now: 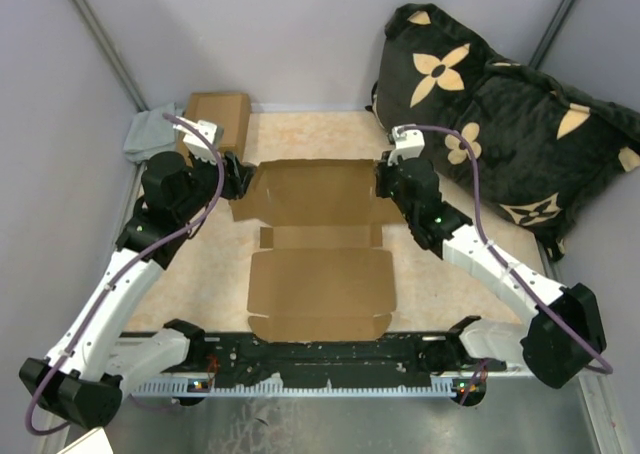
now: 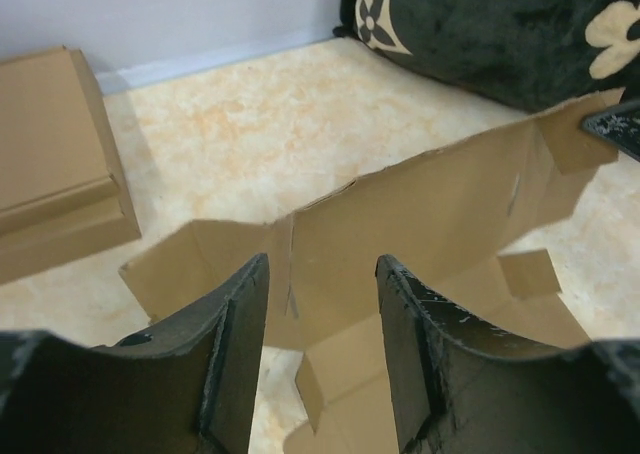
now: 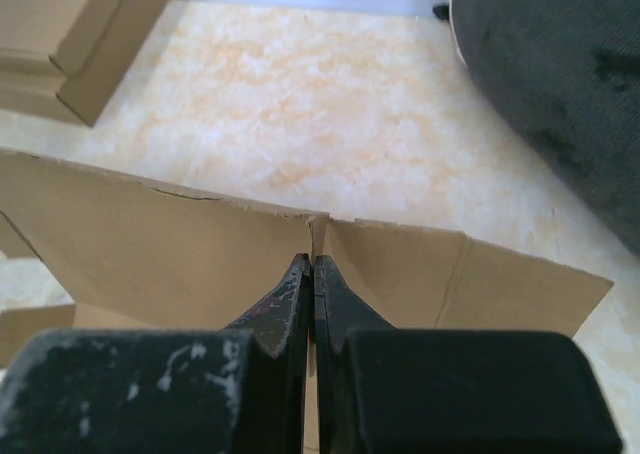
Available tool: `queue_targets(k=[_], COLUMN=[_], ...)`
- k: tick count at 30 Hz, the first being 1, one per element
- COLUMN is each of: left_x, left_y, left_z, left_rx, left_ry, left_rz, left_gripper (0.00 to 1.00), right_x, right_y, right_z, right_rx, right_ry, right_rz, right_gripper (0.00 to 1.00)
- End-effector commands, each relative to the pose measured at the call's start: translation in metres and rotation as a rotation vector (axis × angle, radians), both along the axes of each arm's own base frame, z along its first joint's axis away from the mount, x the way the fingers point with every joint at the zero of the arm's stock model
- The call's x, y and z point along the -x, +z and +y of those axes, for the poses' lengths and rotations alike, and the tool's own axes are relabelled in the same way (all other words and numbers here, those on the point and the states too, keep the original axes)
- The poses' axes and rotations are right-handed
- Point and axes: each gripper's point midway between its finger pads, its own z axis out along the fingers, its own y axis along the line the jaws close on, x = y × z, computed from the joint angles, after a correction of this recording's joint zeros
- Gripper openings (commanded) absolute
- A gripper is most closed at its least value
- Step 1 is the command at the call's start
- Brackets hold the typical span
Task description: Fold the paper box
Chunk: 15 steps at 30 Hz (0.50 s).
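The paper box is a brown die-cut cardboard sheet lying between the arms, its back panel raised as a low wall. My left gripper is at the left end of that wall. In the left wrist view it stands open, with the wall and a small side flap beyond the fingers and nothing between them. My right gripper is at the wall's right end. In the right wrist view it is shut, its tips against the wall at a vertical crease.
A smaller cardboard box sits at the back left beside a grey cloth. A large black cushion with tan flowers fills the back right, close to the right arm. Grey walls enclose the table.
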Motion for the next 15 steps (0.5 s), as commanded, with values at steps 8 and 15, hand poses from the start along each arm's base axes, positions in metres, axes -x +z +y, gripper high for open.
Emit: queue_targets(k=[8,15], left_x=[0.004,0.006], left_y=[-0.018,-0.038], left_z=[-0.010,-0.022], left_rx=[0.044,0.088], left_ry=[-0.027,-0.059], left_rz=[0.101,0.192], left_gripper=[0.52,0.47], right_x=[-0.003,-0.007], right_y=[0.092,0.085], right_z=[-0.007,-0.009], right_rx=[-0.253,-0.246], right_ry=[-0.078,-0.116], right_rz=[-0.436,-0.423], right_gripper=[0.00,0.00])
